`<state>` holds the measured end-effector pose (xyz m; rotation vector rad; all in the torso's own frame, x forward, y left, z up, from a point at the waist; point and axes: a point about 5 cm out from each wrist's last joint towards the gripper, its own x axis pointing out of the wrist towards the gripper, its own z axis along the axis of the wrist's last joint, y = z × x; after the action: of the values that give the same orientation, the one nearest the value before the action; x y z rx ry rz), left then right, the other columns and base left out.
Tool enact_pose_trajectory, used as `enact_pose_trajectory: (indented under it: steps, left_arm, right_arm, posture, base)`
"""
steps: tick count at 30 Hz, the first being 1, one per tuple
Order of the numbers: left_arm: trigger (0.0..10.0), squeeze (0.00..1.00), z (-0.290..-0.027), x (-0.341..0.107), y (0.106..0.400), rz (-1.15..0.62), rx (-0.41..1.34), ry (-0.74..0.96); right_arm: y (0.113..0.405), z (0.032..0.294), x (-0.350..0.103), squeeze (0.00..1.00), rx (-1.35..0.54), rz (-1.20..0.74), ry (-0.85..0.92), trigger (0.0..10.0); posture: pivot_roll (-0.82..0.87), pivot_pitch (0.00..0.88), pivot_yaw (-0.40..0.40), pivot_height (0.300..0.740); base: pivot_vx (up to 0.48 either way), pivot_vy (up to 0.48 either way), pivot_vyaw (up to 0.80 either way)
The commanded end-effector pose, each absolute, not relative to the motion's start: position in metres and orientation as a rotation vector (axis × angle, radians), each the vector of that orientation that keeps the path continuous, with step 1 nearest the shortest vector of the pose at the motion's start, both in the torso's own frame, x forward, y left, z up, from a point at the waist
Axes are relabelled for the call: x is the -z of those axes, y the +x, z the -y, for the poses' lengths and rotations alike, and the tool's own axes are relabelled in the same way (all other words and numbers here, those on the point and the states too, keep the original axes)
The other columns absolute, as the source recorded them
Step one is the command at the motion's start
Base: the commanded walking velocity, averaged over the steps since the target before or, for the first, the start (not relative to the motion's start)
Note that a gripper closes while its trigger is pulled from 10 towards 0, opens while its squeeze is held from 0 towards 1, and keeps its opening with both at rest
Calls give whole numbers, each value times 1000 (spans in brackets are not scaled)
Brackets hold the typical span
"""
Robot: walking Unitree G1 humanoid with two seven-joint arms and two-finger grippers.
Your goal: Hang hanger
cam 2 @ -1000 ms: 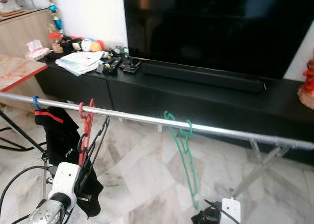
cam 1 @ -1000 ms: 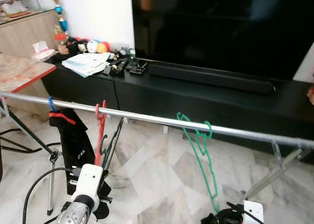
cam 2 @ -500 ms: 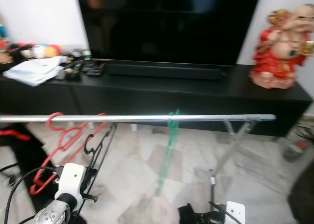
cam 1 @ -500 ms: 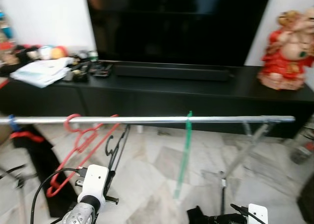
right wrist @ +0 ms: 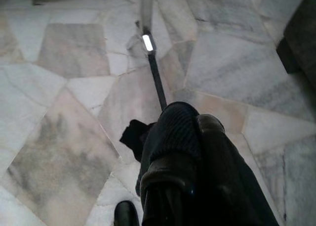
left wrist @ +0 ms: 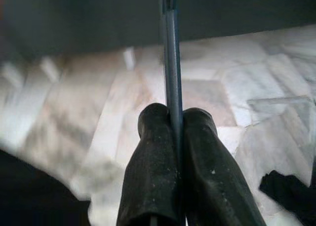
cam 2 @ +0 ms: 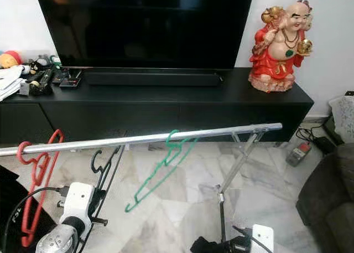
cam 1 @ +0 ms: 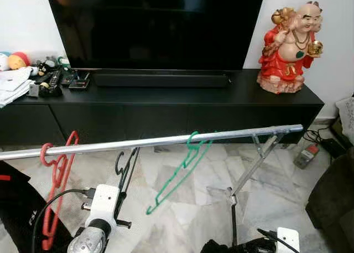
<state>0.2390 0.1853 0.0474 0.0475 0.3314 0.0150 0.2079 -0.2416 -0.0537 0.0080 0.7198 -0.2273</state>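
A silver rail (cam 1: 166, 139) runs across in front of me. A red hanger (cam 1: 55, 173) hangs near its left end, and a green hanger (cam 1: 178, 170) hangs tilted at its middle. My left gripper (left wrist: 175, 118) is shut on the thin bar of a black hanger (left wrist: 171, 72). That black hanger (cam 1: 128, 167) rises from behind my left wrist camera (cam 1: 105, 200), its hook just below the rail between the red and green ones. My right gripper (right wrist: 195, 119) is low over the floor, fingers closed on a black cloth.
Behind the rail stands a black TV console (cam 1: 166, 101) with a TV (cam 1: 155, 26) and a red statue (cam 1: 289, 45). The rack's leg (cam 1: 246, 173) stands at the right. A dark sofa (cam 1: 334, 200) is far right, a black garment (cam 1: 14, 208) lower left.
The camera has swung to the right, bringing the statue and the rail's right end into view. The green hanger now hangs tilted. My left gripper still holds the black hanger below the rail.
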Motion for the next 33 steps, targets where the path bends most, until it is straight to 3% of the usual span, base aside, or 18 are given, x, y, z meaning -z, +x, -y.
enact_pose_trajectory:
  steps: [1, 14, 33]
  left_arm:
    - [10000, 0, -202, -36, 230, -404, -118, 4]
    - [10000, 0, -206, -28, 223, -436, -145, -31]
    - [10000, 0, -205, -30, 222, -418, -104, 10]
  right_arm:
    - [214, 240, 49, 0, 211, -684, 0, 10000]
    - [218, 240, 46, 0, 206, -665, 1, 10000]
    - [219, 243, 45, 0, 225, -659, -11, 10000]
  posture:
    - [29, 0, 15, 740]
    - [40, 0, 4, 740]
    - [31, 0, 16, 740]
  base:
    - [0, 0, 0]
    - [0, 0, 0]
    - [-281, 0, 0]
